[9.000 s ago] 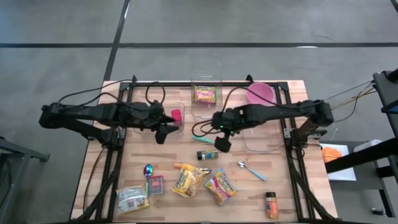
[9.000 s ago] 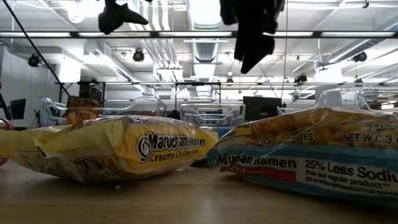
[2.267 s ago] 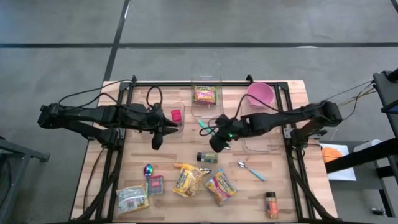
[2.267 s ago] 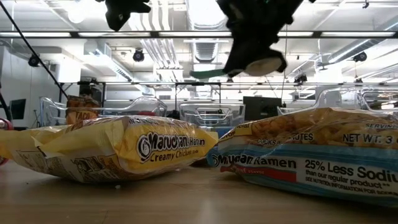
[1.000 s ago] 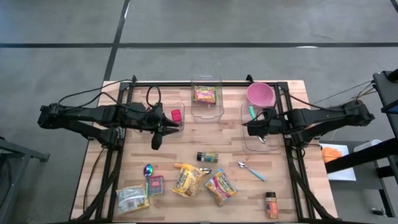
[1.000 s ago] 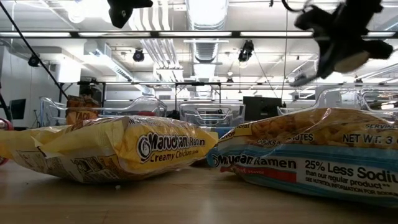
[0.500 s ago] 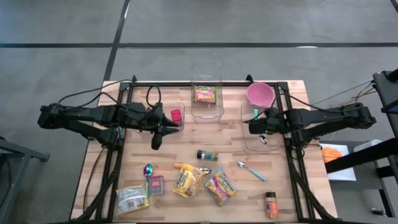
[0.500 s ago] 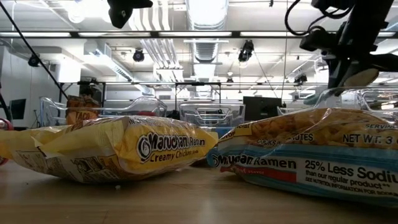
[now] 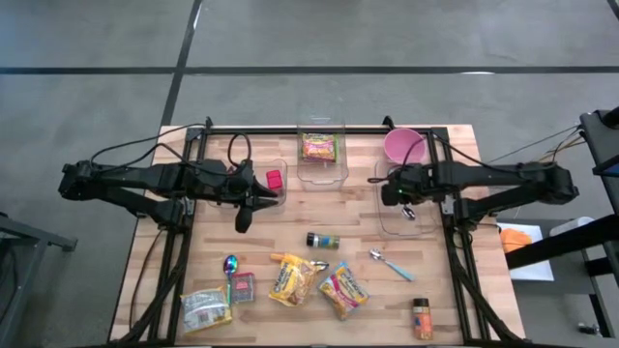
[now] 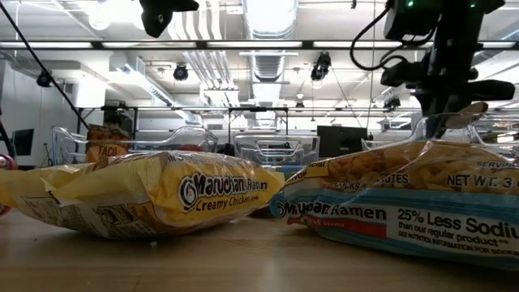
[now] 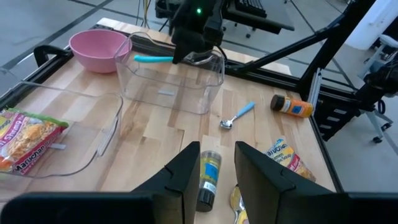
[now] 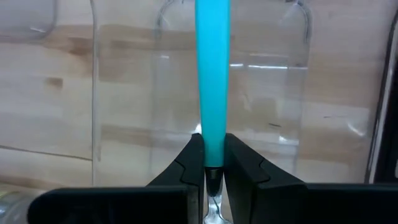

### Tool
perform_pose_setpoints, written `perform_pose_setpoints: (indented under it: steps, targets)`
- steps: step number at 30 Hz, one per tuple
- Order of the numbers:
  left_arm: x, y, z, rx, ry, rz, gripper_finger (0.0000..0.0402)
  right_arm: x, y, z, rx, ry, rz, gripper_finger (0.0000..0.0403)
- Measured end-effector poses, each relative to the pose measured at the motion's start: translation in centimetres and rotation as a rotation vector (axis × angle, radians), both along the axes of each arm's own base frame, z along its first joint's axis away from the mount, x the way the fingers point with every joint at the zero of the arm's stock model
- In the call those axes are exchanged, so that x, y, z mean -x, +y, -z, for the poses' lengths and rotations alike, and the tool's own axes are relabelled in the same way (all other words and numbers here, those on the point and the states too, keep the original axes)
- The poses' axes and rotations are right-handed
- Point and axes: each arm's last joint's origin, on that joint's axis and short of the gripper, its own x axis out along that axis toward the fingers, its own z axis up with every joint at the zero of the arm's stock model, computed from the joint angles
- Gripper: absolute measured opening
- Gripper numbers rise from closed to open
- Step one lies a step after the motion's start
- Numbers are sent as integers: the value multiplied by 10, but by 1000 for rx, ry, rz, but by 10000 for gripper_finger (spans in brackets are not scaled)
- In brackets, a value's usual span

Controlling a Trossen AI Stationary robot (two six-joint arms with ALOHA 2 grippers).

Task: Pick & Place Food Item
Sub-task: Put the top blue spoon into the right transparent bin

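My right gripper (image 9: 399, 193) hangs over the clear bin (image 9: 418, 230) at the table's right, shut on a spoon with a teal handle (image 11: 152, 59). My left gripper (image 9: 242, 220) waits above the table's left middle; its fingers (image 11: 217, 168) stand open on nothing, above the left clear bin's edge. Two ramen packs (image 9: 292, 280) (image 9: 343, 290) lie flat near the front edge. A third ramen pack (image 9: 319, 148) lies in the middle clear bin at the back. My right gripper pinches the spoon between its two fingers where the teal handle meets the metal neck (image 12: 213, 163). The fingers come from above, pointing steeply down, and lie across the spoon. The handle sticks out about level toward the pink bowl (image 11: 99, 48), clear of the bin.
A pink bowl (image 9: 404, 146) stands at the back right. A second spoon (image 9: 392, 263), an orange bottle (image 9: 422, 319), a snack bag (image 9: 205, 309) and a rainbow spoon (image 9: 230, 266) lie on the near half. A pink item (image 9: 275, 180) sits in the left bin.
My right gripper has sunk toward the right clear bin and tipped further down, its arm swinging toward the table's right side. The spoon, which lay on the table, is now in its fingers.
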Motion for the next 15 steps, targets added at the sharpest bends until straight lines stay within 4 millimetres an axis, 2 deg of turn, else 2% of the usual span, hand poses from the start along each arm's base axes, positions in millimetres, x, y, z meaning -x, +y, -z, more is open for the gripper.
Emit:
perform_pose_setpoints:
  steps: [15]
  targets:
    - [1,0,3,19,25,-9,108,-19,-29,16,-110,72,-38,29]
